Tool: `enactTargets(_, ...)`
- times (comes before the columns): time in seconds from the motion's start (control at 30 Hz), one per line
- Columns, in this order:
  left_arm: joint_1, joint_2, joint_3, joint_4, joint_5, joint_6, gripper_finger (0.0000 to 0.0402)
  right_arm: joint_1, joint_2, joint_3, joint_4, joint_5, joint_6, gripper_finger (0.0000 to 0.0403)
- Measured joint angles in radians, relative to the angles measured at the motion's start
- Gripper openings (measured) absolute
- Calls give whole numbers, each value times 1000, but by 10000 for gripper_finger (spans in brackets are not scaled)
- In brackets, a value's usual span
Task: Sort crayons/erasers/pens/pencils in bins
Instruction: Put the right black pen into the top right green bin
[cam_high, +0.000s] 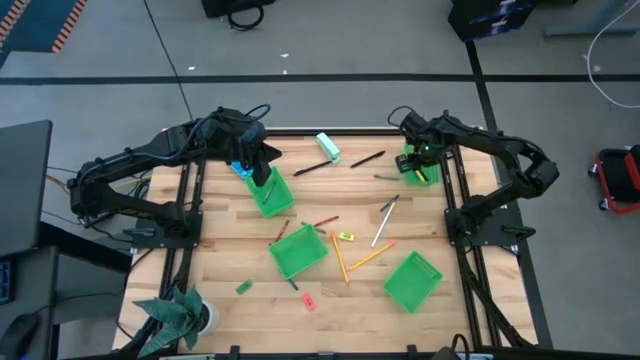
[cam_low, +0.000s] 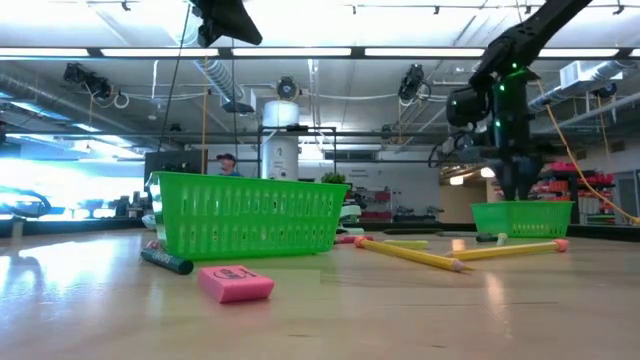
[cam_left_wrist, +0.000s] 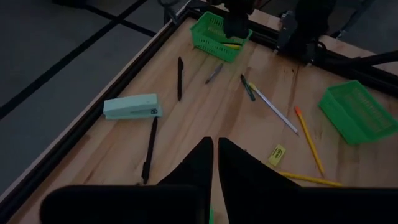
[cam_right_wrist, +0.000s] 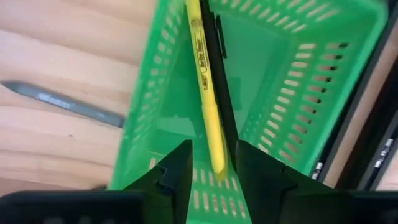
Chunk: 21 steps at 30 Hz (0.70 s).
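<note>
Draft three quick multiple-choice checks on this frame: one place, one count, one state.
1. Where is the yellow pen?
A. In the bin below the right gripper
B. On bare table by the stapler
C. In the left jaws

2. How many green bins are on the table?
A. Two
B. Three
C. Four

3. How do the left gripper jaws stand?
A. Wide open
B. Shut, empty
C. Shut on a pencil

Key: 1 A, the right wrist view shows the pen inside the mesh walls. 2 C, the high view shows four. 3 B, the left wrist view shows them together with nothing between.
</note>
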Motion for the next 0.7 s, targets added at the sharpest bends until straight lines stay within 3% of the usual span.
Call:
enactTargets(0.3, 0, -10, 0, 1, 0, 10, 24, 47, 0, 222, 74, -71, -16, 131)
enactTargets(0.47, 1, -11, 0, 1, 0, 22, 30, 104, 44, 337, 156, -91, -222, 131)
enactTargets(0.7, 1, -22, 0, -3, 8, 26, 26, 153, 218, 557, 94, -149, -449, 131)
